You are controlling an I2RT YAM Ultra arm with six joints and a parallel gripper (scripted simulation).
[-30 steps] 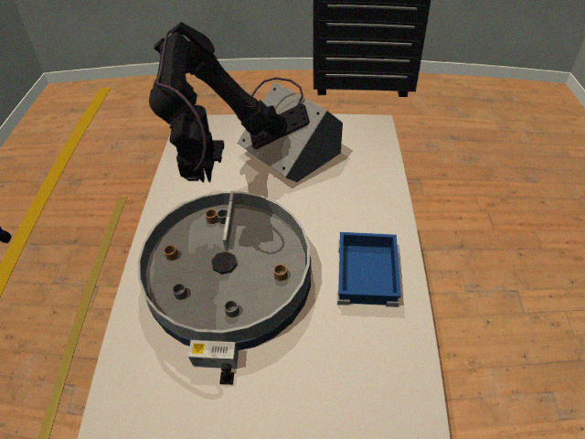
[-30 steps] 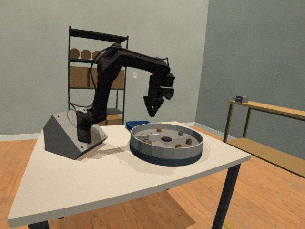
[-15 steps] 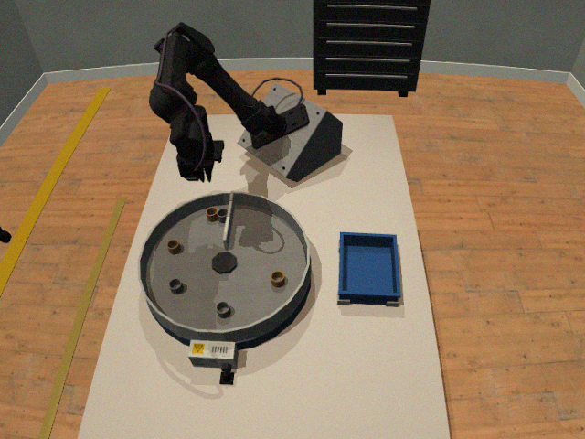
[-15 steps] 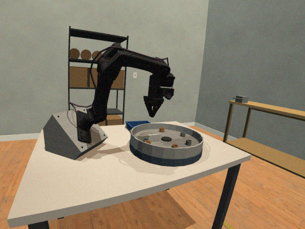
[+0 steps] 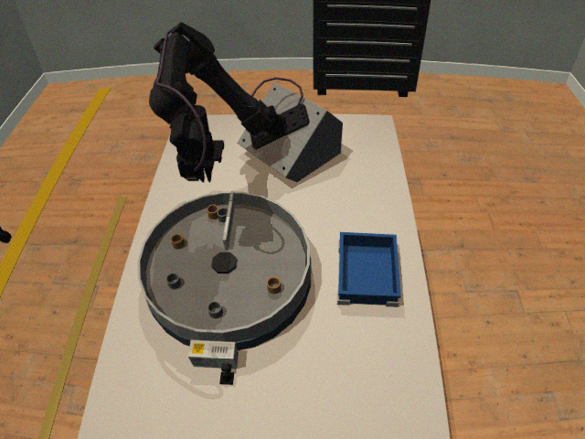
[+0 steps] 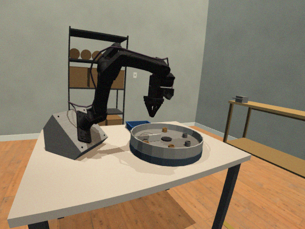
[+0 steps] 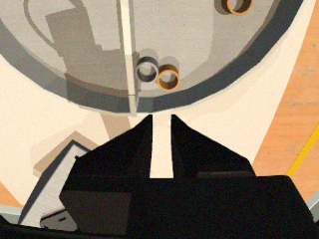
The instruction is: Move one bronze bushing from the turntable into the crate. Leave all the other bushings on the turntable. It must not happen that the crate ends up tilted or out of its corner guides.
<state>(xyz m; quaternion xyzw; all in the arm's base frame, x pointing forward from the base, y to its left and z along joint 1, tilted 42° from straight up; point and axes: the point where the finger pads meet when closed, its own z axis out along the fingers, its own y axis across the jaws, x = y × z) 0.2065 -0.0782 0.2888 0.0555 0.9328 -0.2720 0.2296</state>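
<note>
The round grey turntable (image 5: 224, 264) carries three bronze bushings (image 5: 212, 210) (image 5: 177, 240) (image 5: 273, 284) and three grey bushings (image 5: 221, 215) (image 5: 174, 280) (image 5: 215, 309). One bronze bushing (image 7: 169, 79) sits touching a grey one (image 7: 147, 70) against the white divider bar (image 5: 228, 219), near the rim. My gripper (image 5: 196, 176) hangs above the table just outside the turntable's far rim, well above it in the side view (image 6: 152, 114). Its fingers are shut with only a narrow gap and hold nothing. The blue crate (image 5: 369, 268) stands empty to the right of the turntable.
The arm's grey wedge base (image 5: 302, 136) stands behind the turntable. A small control box (image 5: 212, 351) sits at the turntable's front edge. A black hub (image 5: 223, 262) marks its centre. A dark drawer cabinet (image 5: 370, 45) stands beyond the table.
</note>
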